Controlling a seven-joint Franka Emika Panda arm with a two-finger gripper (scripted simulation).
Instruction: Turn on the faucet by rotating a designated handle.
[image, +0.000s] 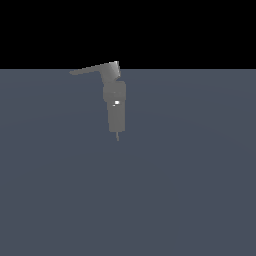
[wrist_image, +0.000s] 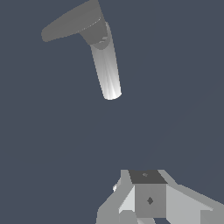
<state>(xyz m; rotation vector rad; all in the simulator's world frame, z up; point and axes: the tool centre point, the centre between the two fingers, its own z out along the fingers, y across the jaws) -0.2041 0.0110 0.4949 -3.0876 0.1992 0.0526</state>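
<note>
Exterior view: faucet (image: 116, 110) stands upright just above frame centre, slightly toward the exterior view's left, on a flat slate-blue bench (image: 190, 190). Matte grey rounded column, small white glint at mid-height, angular block on top. Handle (image: 90, 70), a thin flat blade, juts from the top block toward the exterior view's left, tilted slightly, tip reaching the bench's far edge line. No arm visible here.

Wrist view: faucet (wrist_image: 106, 65) and handle (wrist_image: 70, 22) seen well apart from the claw (wrist_image: 148, 197). Only pale blocky claw parts show; fingertips out of sight, so cannot tell whether apart or together. Nothing gripped visibly.
</note>
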